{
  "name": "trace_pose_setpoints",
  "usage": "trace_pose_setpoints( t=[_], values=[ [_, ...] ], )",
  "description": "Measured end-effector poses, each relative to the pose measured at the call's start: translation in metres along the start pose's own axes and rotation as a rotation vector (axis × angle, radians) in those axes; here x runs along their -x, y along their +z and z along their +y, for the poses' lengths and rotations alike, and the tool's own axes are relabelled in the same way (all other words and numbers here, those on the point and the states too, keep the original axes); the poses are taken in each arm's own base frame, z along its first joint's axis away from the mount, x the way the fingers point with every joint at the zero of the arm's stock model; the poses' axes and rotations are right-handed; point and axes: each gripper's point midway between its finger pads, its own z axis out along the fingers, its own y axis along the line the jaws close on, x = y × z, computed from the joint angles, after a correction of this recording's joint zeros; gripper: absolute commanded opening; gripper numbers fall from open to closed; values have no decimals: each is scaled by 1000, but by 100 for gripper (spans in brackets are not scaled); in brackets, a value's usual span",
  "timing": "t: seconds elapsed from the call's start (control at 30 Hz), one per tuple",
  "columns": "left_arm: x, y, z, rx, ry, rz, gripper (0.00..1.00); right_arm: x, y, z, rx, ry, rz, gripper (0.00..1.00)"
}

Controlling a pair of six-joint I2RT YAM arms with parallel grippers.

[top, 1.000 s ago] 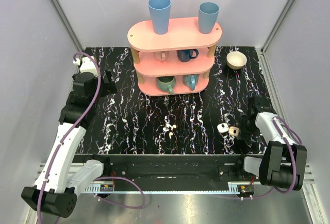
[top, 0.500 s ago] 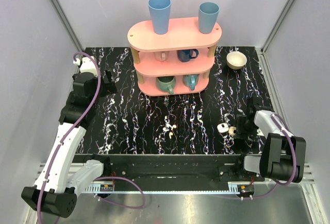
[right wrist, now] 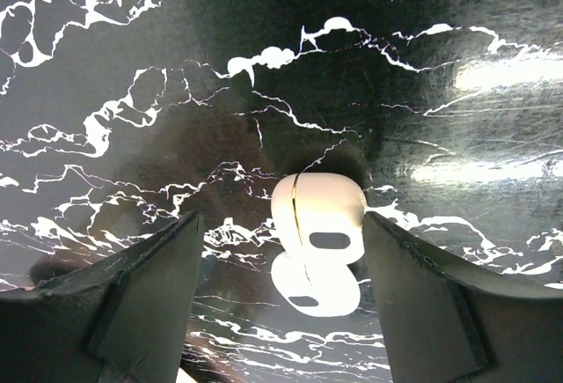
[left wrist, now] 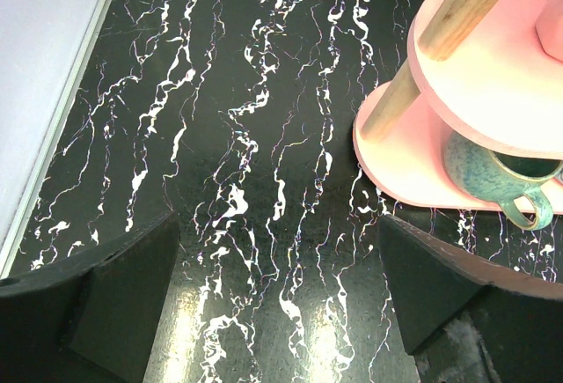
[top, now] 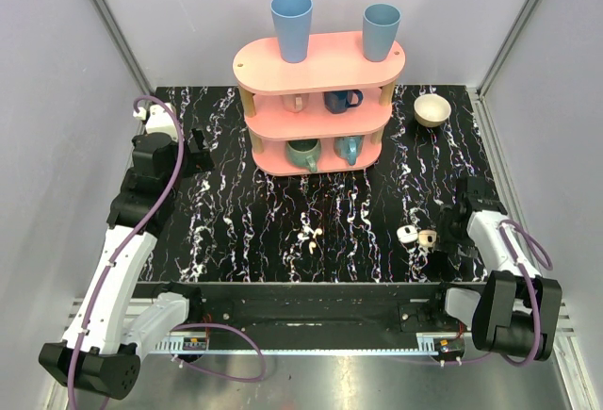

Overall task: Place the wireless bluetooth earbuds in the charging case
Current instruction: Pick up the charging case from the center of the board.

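Note:
The wireless bluetooth earbuds are two tiny white pieces lying close together on the black marbled table, near the front centre. The charging case is a small rounded white and cream box at the front right. In the right wrist view the charging case sits between the fingers of my right gripper. The jaws are open; the right finger is at the case's side and the left finger is well apart from it. My right gripper is just right of the case. My left gripper is open over bare table at the back left, and the left gripper holds nothing.
A pink three-tier shelf stands at the back centre, with mugs on its lower tiers and two blue cups on top. Its lower tier and a teal mug are close to my left gripper. A beige bowl sits at the back right. Grey walls enclose the table.
The right arm shifted toward the case and eased back slightly, its jaws a little narrower. The case, earbuds and left arm have not moved.

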Motion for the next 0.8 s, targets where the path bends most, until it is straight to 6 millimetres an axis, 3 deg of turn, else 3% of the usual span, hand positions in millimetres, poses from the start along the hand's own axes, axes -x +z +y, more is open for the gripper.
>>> trace_pose_setpoints(
  t=[0.37, 0.67, 0.73, 0.8],
  values=[
    [0, 0, 0, -1, 0, 0, 99, -2, 19, -16, -117, -72, -6, 78],
    [0, 0, -1, -4, 1, 1, 99, -6, 22, -13, -128, -136, 14, 68],
    [-1, 0, -1, -6, -3, 4, 99, -6, 22, -13, -129, -139, 14, 51],
    [-1, 0, -2, -5, -14, 6, 99, -6, 22, -13, -128, -145, 14, 47]
  ],
)
